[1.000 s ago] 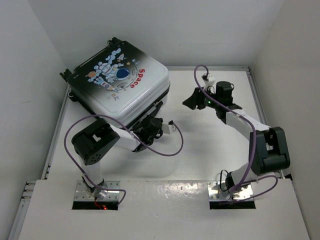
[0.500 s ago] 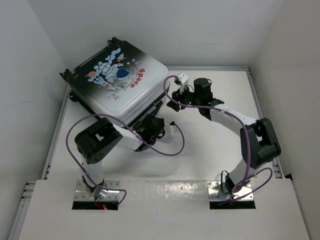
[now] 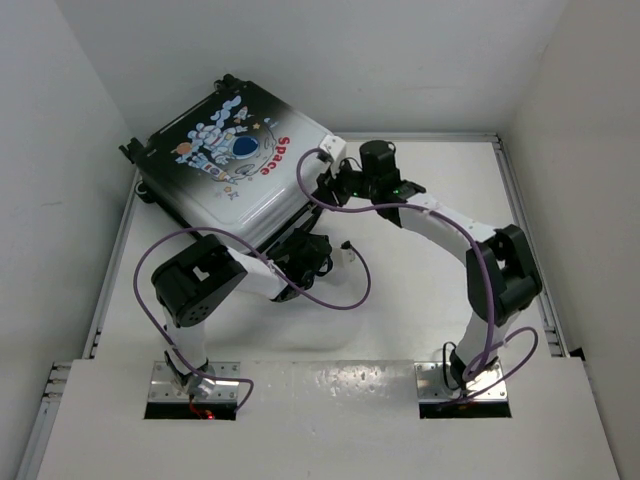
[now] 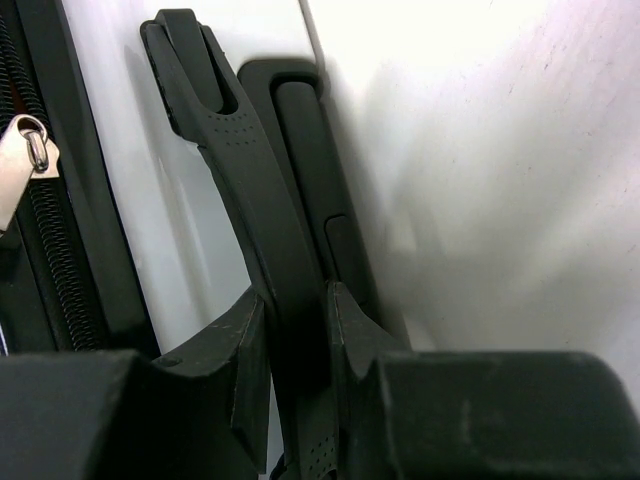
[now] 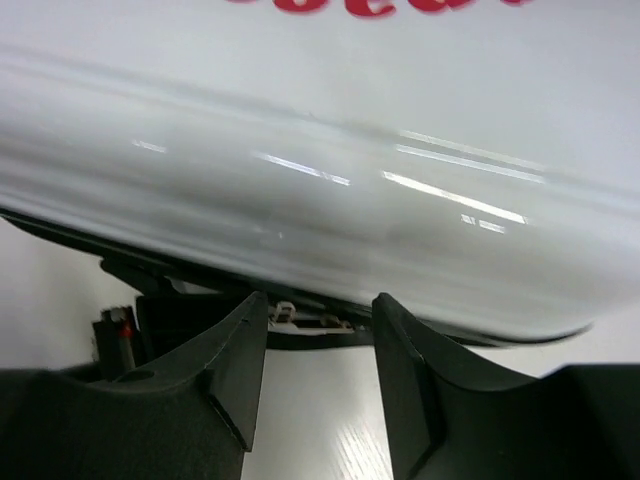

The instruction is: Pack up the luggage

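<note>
The luggage [image 3: 240, 165] stands at the back left of the table, lid down, its astronaut and red "Space" print facing up. My left gripper [image 3: 305, 250] is shut on the black side handle [image 4: 262, 220] of the near wall; the jaws pinch the strap from both sides [image 4: 296, 335]. A silver zip pull [image 4: 22, 165] hangs beside the zip at the left. My right gripper [image 3: 328, 185] is open at the suitcase's right corner, just below the white shell [image 5: 320, 200], with nothing between its fingers [image 5: 318, 310]. The lining is hidden.
White walls close in the table on the left, back and right. A raised rail [image 3: 515, 200] runs along the table's right edge. Purple cables loop from both arms; the left one [image 3: 330, 295] sags over the table in front of the suitcase.
My right arm has swung left from mid-table to the suitcase's right corner. My left gripper has stayed on the side handle.
</note>
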{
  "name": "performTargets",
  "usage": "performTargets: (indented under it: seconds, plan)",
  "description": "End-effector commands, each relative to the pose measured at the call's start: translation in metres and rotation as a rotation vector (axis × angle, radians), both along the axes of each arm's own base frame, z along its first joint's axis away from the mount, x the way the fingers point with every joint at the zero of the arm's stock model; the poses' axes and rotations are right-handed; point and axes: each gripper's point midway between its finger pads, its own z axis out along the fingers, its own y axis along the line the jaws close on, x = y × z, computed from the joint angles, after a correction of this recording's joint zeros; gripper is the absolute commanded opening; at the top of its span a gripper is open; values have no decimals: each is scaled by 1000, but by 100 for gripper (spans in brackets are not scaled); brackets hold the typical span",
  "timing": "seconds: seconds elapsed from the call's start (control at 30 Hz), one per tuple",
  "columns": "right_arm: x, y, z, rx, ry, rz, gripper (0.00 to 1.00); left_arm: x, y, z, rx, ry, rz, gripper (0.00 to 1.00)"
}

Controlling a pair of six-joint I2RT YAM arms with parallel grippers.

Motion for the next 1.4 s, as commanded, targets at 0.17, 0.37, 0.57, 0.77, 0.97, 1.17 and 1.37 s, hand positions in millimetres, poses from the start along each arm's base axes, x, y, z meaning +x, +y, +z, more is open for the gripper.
performTargets:
  seconds: [0.17, 0.37, 0.57, 0.77, 0.97, 1.17, 1.37]
  plan:
    - [-6, 32, 10, -44, 38, 61, 45, -24, 20, -54, 202, 182, -66, 0]
    - [-9, 36, -12, -199, 27, 71, 44, -23, 19, -53, 195, 176, -66, 0]
    - [-1, 31, -31, -299, 47, 28, 44, -20, 22, -57, 201, 183, -57, 0]
    - [22, 21, -41, -333, 26, -96, 28, -8, 20, -51, 176, 172, -32, 0]
    - [54, -21, -34, -347, 2, -312, 7, -6, 23, -53, 183, 181, -22, 0]
    - [54, -57, -43, -333, 76, -365, 4, -5, 27, -56, 188, 188, -13, 0]
    - [52, -81, -58, -372, 134, -390, 7, -3, 31, -56, 188, 189, -4, 0]
